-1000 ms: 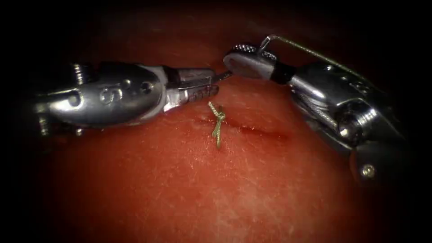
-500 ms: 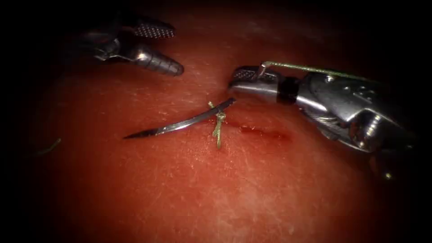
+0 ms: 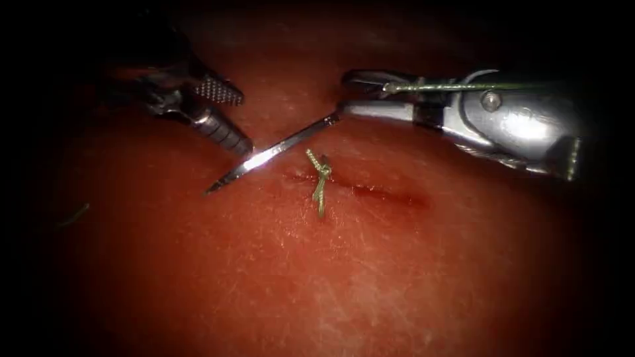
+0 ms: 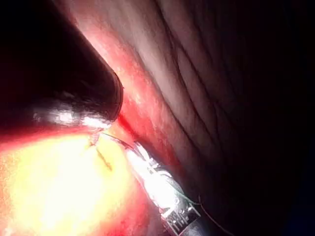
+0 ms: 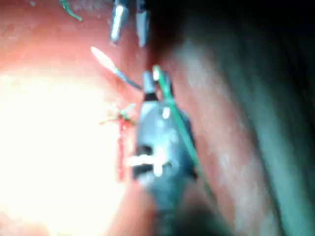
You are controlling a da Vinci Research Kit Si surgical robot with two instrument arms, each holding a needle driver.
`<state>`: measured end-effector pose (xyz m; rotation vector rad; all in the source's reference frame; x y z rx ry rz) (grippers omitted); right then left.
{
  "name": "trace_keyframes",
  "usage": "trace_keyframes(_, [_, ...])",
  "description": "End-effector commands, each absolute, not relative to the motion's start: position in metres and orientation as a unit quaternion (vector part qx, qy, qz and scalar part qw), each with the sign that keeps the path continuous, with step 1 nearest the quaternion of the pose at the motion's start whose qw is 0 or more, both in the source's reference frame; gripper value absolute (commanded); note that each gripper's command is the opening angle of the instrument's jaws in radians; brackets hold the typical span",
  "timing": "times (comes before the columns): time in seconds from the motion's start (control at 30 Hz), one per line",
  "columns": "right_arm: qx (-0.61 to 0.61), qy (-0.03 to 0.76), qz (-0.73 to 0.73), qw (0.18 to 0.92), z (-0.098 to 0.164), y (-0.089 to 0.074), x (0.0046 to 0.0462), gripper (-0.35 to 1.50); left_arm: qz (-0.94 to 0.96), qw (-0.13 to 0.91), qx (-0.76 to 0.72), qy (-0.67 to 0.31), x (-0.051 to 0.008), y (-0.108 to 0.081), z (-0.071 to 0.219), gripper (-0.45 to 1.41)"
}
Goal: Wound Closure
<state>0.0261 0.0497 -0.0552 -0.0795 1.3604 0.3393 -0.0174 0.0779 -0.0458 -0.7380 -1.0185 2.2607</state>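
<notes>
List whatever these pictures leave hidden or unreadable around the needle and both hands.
- Needle: its rear end sits inside the right hand, so the exact grip point is covered in the endoscope view.
- Thread: runs off into the dark over the right tool.
- Left hand: its wrist is lost in shadow.
- Knot on the cut: its loops are too small to read.

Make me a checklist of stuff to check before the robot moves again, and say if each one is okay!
1. Right pincer grips the curved steel needle at its rear end: ok.
2. Needle is out of the red pork tissue, its tip pointing left of the cut: ok.
3. Left pincer is open and holds nothing, its lower finger right by the needle: ok.
4. Green thread lies along the right tool; whether it is snagged: cannot tell.
5. Green knotted stitch sits across the dark red cut: ok.
6. Cut to the right of the stitch is closed: not ok.
</notes>
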Motion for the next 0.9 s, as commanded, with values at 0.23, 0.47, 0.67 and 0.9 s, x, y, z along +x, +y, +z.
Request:
trace_keyframes(0.23, [-0.066, 0.638, 0.100, 0.761, -0.0562, 0.0500, 0.0275, -0.35, 0.863, 0.252, -0.227, -0.374, -0.0180, 0.0787, -0.0433, 0.70])
trace_keyframes(0.47, [-0.102, 0.655, 0.059, 0.747, -0.0572, 0.0500, 0.0285, -0.35, 0.869, 0.236, -0.205, -0.384, -0.0176, 0.0771, -0.0422, 0.70])
trace_keyframes(0.67, [-0.123, 0.653, 0.038, 0.746, -0.0572, 0.0498, 0.0291, -0.35, 0.860, 0.240, -0.197, -0.405, -0.0177, 0.0773, -0.0420, 0.69])
trace_keyframes(0.9, [-0.133, 0.653, 0.025, 0.745, -0.0571, 0.0494, 0.0293, -0.35, 0.851, 0.261, -0.184, -0.416, -0.0177, 0.0775, -0.0419, 0.64])
